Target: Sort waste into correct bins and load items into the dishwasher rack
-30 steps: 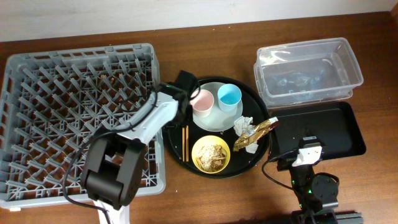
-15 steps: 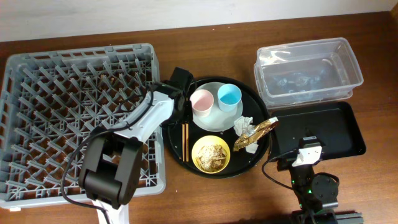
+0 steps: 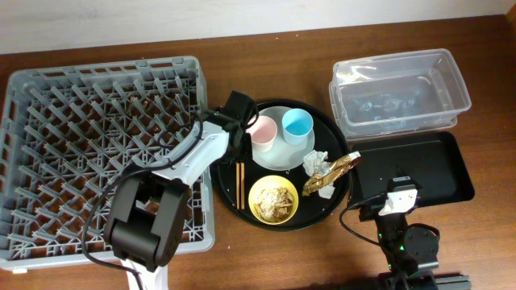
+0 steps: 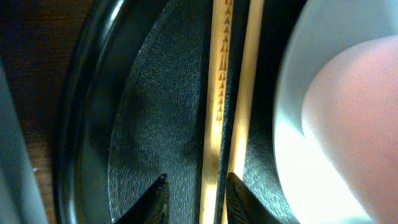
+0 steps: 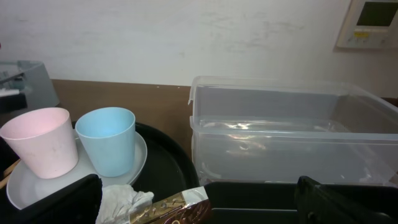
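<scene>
Your left gripper [image 4: 196,200] hangs low over the left side of the round black tray [image 4: 93,93], jaws parted narrowly around one of the wooden chopsticks [image 4: 214,93]. The pair lies just beside the pale grey plate [image 4: 292,155] carrying the pink cup [image 4: 354,124]. That chopstick has a row of tiny dark triangular marks, and your right gripper [image 5: 199,202] sits spread wide and empty by the flat black tray's [image 3: 435,161] near edge.

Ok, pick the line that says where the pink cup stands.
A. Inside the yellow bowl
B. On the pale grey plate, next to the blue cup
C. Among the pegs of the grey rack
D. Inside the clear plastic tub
B: the pink cup stands upright on the pale grey plate, right beside the blue cup.
</scene>
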`<state>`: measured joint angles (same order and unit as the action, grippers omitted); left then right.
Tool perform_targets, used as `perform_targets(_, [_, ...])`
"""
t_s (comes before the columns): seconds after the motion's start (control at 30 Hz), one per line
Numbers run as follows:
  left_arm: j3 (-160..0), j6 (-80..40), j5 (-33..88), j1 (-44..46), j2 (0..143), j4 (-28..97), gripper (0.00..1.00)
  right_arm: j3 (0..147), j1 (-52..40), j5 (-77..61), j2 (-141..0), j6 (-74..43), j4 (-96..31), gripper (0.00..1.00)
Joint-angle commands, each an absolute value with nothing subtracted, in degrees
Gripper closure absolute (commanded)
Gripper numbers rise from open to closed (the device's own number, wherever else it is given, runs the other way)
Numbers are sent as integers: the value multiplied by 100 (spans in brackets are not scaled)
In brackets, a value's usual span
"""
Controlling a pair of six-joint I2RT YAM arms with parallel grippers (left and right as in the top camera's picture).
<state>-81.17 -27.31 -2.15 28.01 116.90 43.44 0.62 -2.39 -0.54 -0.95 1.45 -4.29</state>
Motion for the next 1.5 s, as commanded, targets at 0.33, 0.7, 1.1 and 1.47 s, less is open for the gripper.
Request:
perform_targets(0.33, [-7907,-2779,-281,2842,11723,4204,99,32,-217,-82,-69,106,-454,1])
perform_targets(0.7, [-8855,-2084,-1684,2720,9863,5153,99,32,-217,-82,-69,106,-454,1])
perform_targets(1.1, [-8833,-1313,-961,1435,10119,5513,99,32,-217,-82,-69,106,-454,1])
perform_targets(1.47, [-8833,-1313,-987,1439,10897,5452,99,32,-217,-82,-69,106,-454,1])
